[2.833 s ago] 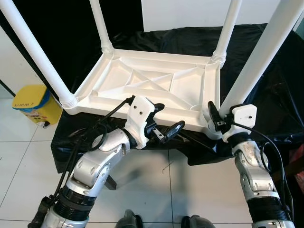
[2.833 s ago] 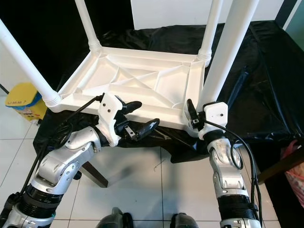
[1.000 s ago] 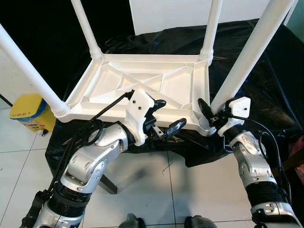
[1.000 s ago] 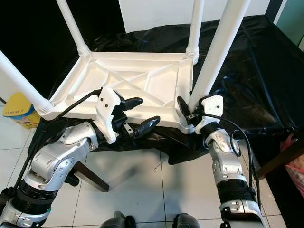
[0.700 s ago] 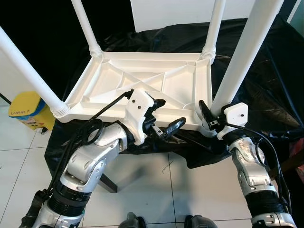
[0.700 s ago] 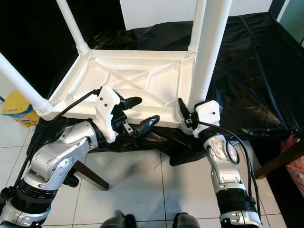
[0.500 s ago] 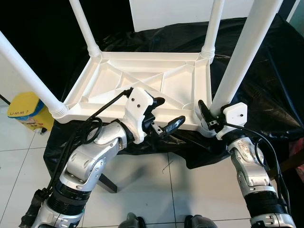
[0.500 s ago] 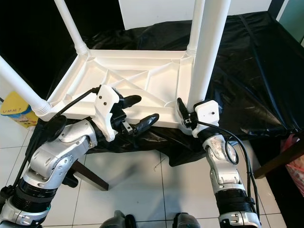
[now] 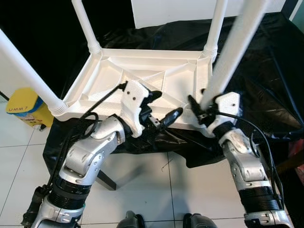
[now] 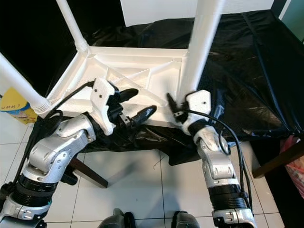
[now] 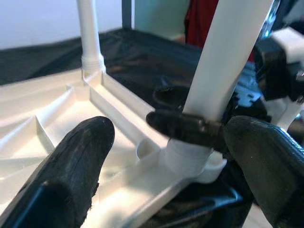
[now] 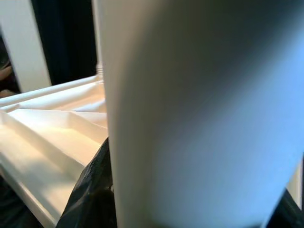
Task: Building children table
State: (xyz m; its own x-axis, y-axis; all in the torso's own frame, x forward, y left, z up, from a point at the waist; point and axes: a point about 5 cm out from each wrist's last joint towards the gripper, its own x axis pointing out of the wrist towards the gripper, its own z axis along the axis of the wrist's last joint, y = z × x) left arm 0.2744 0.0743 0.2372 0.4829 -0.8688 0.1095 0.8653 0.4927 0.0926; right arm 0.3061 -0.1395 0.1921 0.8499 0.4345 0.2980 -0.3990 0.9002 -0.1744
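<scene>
A white children's table top [image 9: 142, 76] lies upside down on a black-covered surface, its legs pointing up. My right gripper [image 9: 203, 107] is shut on the near right leg [image 9: 228, 57] just above its threaded base, which sits at the table's near right corner [image 11: 185, 159]. One black finger [image 11: 183, 126] wraps across the leg. In the right wrist view the leg [image 12: 199, 118] is very close. My left gripper [image 9: 161, 105] hovers open at the table's front edge, left of that leg, holding nothing.
Three other legs stand in their corners: near left [image 9: 28, 66], far left [image 9: 83, 23], far right [image 9: 216, 23]. A yellow bin [image 9: 23, 107] sits on the tiled floor at the left. Black cloth [image 9: 266, 85] hangs over the support's edges.
My right gripper has shifted left and slightly up with the near right leg, which now looks blurred. The left gripper stays open at the front edge.
</scene>
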